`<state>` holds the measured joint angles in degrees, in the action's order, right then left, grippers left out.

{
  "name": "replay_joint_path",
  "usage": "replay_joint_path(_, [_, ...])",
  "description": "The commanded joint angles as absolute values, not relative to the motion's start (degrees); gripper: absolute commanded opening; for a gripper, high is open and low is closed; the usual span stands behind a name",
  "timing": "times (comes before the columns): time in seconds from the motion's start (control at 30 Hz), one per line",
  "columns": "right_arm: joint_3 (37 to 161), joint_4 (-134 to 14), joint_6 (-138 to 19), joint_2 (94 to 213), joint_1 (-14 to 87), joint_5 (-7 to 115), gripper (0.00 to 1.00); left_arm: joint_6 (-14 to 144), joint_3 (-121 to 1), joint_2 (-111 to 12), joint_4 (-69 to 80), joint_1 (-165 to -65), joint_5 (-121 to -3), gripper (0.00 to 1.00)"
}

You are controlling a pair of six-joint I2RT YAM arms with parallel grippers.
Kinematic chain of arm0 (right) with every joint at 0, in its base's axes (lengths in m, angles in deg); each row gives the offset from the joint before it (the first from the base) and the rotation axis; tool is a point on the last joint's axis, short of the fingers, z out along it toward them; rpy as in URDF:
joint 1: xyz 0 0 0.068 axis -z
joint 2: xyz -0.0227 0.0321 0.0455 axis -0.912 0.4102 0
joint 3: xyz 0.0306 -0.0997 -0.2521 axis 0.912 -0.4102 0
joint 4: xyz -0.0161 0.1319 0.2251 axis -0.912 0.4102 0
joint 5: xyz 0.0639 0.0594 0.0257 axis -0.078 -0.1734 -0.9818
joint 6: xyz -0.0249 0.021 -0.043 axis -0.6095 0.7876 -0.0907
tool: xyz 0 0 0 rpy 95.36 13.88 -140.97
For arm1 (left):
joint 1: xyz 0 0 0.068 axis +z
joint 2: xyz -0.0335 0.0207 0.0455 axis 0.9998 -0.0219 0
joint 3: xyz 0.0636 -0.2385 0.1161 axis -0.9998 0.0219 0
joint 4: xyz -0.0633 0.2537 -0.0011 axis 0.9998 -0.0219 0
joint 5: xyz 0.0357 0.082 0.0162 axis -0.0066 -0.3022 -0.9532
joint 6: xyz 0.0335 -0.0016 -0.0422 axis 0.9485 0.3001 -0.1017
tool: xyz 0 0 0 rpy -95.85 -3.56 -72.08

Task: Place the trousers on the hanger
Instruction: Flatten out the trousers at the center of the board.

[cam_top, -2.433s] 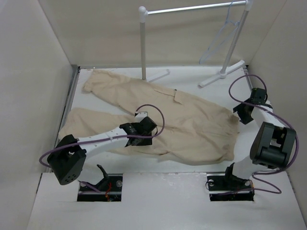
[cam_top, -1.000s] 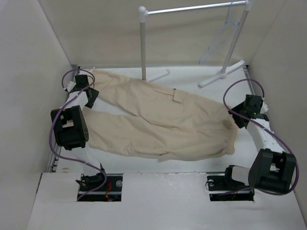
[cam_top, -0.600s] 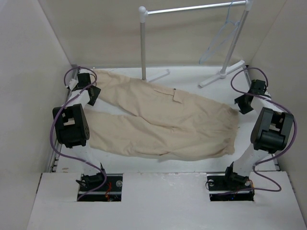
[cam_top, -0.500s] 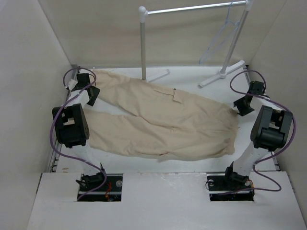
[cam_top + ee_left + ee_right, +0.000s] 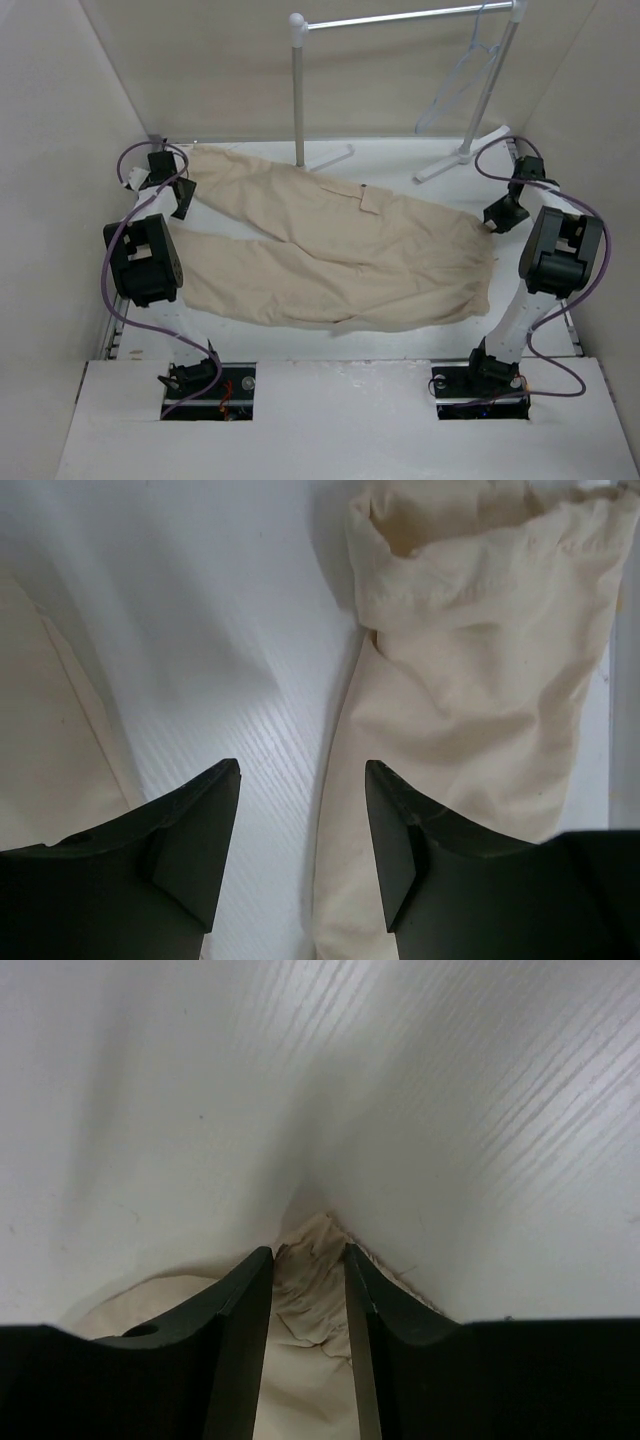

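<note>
Lying flat on the white table [image 5: 400,168], the trousers [image 5: 340,250] are spread wide, with the two legs pointed left and the waist pointed right. The hanger [image 5: 458,80] is hung on the rail of the rack [image 5: 297,90] at the far right, well apart from the cloth, and nothing is draped on it yet. The step in hand is judged to be the first one: the trousers are being taken hold of at both ends. The right gripper [image 5: 308,1252] is set at the far corner of the waist. Its fingers are drawn close, and a crumpled tip of cloth looks to be pinched between them. The left gripper [image 5: 301,767] is held over the end of the far leg with its fingers spread wide, and nothing is held in it. Bare table and the edge of the far leg are seen between those fingers. The far leg lies beside the finger on the right of that view, with the cuff [image 5: 470,540] a little ahead. For the next move, the left gripper needs to be shifted over the cuff, lowered and shut, so that the cloth can be lifted from both ends and carried toward the hanger. Soft cloth is likely to sag and slip, so a firm pinch is called for. No brand, label or writing can be read anywhere.
</note>
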<state>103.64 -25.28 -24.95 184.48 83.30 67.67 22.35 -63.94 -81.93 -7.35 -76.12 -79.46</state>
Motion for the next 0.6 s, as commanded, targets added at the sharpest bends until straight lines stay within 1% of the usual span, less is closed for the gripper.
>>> replay_joint_path(0.0, [106.3,-20.8,-26.8,184.3,82.8,67.8,0.41,20.4,-67.7,-82.4,-7.1,-74.6,-81.9,0.51])
replay_joint_path(0.03, [104.5,-20.1,-27.5,181.4,82.0,69.1,0.61,20.3,-68.1,-82.6,-7.1,-74.5,-82.0,0.51])
replay_joint_path(0.1, [103.1,-21.2,-27.3,179.2,82.2,70.6,0.63,19.9,-68.5,-83.1,-6.9,-74.4,-82.1,0.52])
replay_joint_path(0.17, [103.0,-21.1,-27.6,179.3,82.0,70.5,0.65,19.6,-68.5,-83.6,-6.4,-74.4,-82.1,0.52])
replay_joint_path(0.2, [102.9,-21.1,-27.6,180.0,82.0,69.9,0.64,19.1,-68.5,-83.9,-6.3,-74.5,-82.1,0.52])
replay_joint_path(0.3, [104.0,-20.2,-27.5,182.9,81.7,68.5,0.49,18.1,-69.2,-85.3,-6.4,-74.5,-82.0,0.52])
replay_joint_path(0.37, [104.9,-20.0,-27.2,183.8,81.7,68.1,0.34,18.0,-69.8,-85.5,-6.8,-74.6,-82.0,0.52])
replay_joint_path(0.4, [105.4,-19.6,-26.4,184.0,81.7,67.6,0.22,17.8,-70.1,-85.6,-6.7,-74.6,-82.0,0.52])
replay_joint_path(0.47, [105.9,-19.4,-25.2,183.7,82.0,67.6,0.10,17.5,-70.4,-85.7,-6.6,-74.5,-82.0,0.52])
replay_joint_path(0.5, [106.1,-19.5,-24.7,183.0,82.4,68.1,0.06,17.5,-70.5,-85.8,-6.6,-74.5,-81.9,0.52])
replay_joint_path(0.57, [107.4,-20.1,-24.4,182.1,84.0,69.1,0.03,17.5,-70.6,-85.8,-6.5,-74.4,-81.4,0.52])
